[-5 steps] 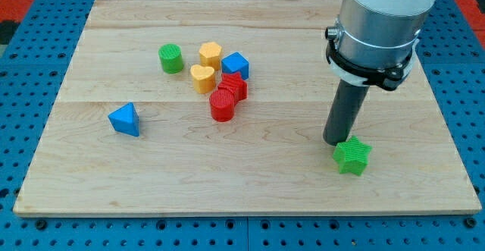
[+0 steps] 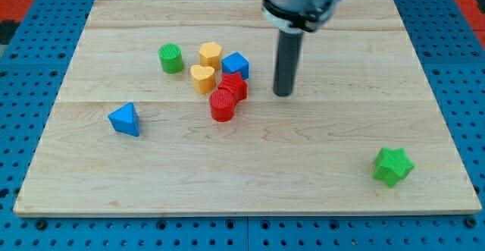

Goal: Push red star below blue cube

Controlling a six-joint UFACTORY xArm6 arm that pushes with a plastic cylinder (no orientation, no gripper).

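Camera view, one angle only. What does the red star (image 2: 236, 87) look like?

— Ridged red plastic, sitting a little above and left of the frame's centre. Only its upper right part shows; a red cylinder (image 2: 223, 105) stands in front of it at its lower left and covers the rest, so I cannot count its points.

— And where is it against the blue cube (image 2: 236, 64)?

— Directly beneath the cube in the frame, and the two look to be touching. A yellow heart (image 2: 201, 77) lies just left of the star, with a yellow block (image 2: 210, 54) above that whose outline I read as a hexagon, though not with certainty.

— Where is my tip (image 2: 283, 94)?

— On the wooden board (image 2: 318, 167), just right of the star and cube, with a strip of bare wood between. The rod rises straight from it.

— Is there any pincer to report?

— Only a plain rod, so nothing to be apart or together.

— What is cut off?

— The arm's grey collar runs out of the frame at the top edge, and the blue pegboard (image 2: 30, 76) around the board is cropped on every side.

— The others?

— A green cylinder (image 2: 171, 58) at the upper left of the cluster, a blue pyramid-like block (image 2: 125, 120) alone at the left, and a green star (image 2: 393, 166) alone at the lower right.
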